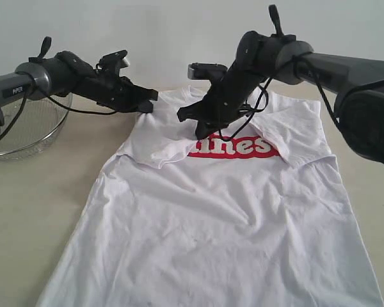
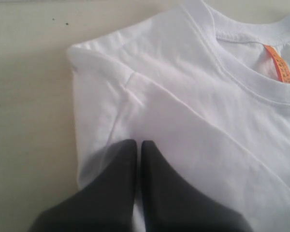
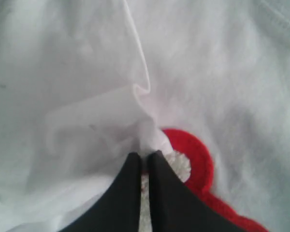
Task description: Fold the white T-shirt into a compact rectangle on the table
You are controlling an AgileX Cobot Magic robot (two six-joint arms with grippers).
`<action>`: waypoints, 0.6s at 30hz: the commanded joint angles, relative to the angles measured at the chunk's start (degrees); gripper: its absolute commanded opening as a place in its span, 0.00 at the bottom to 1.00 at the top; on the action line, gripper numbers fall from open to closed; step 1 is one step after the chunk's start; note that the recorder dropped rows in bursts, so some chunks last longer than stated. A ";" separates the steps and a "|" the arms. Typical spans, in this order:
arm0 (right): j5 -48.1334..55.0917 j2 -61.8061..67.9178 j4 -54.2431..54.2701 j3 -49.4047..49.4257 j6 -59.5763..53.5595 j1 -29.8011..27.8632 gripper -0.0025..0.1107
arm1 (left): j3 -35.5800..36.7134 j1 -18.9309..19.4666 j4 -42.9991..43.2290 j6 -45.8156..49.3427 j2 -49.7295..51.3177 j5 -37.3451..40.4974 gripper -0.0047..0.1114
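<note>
While the white T-shirt lies spread across the table, collar toward its far edge, right gripper pinches a fabric fold by the red lettering; left gripper closed, tips over the shirt's shoulder.

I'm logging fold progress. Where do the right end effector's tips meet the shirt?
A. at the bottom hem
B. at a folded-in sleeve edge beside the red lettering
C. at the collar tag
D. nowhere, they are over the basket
B: the right end effector is closed on a puckered cloth edge of the shirt, right beside the red lettering.
</note>
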 commanded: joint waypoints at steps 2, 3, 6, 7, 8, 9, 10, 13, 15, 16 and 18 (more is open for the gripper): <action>4.50 -3.84 0.29 0.16 -0.94 -0.08 0.02 | 0.45 -0.27 1.34 -0.06 1.46 0.21 0.08; 5.10 -4.13 0.29 0.16 -0.94 -0.08 0.02 | 0.45 -0.27 1.34 -0.06 1.46 0.21 0.08; 8.91 -4.84 0.29 0.16 -0.94 -0.08 0.02 | 0.45 -0.27 1.34 -0.06 1.46 0.21 0.08; 10.32 -4.98 0.29 0.16 -0.94 -0.08 0.02 | 0.45 -0.27 1.34 -0.06 1.46 0.06 0.08; 10.80 -4.98 0.15 0.16 -1.07 -0.08 0.02 | 0.45 -0.27 1.34 -0.06 1.46 0.06 0.08; 9.68 -4.98 -0.21 0.16 -1.43 -0.08 0.02 | 0.45 -0.27 1.34 -0.06 1.46 0.06 0.08; 7.83 -4.98 -1.04 0.16 -1.69 -0.08 0.02 | 0.45 -0.27 1.34 -0.24 1.46 0.06 0.08; 3.40 -4.87 -1.71 0.16 -3.38 -0.08 0.02 | 0.45 -0.27 1.34 -0.25 1.46 0.29 0.08; 1.00 -4.87 -1.19 0.16 -6.34 -0.08 0.02 | 0.45 -0.27 1.34 -0.25 1.46 0.17 0.08; -0.49 -4.87 -0.79 0.16 -7.17 -0.08 0.02 | 0.45 -0.27 1.34 -0.25 1.46 0.04 0.08; -3.32 -4.76 -0.79 0.16 -7.18 -0.08 0.06 | 0.45 -0.27 1.34 -0.25 1.46 0.04 0.08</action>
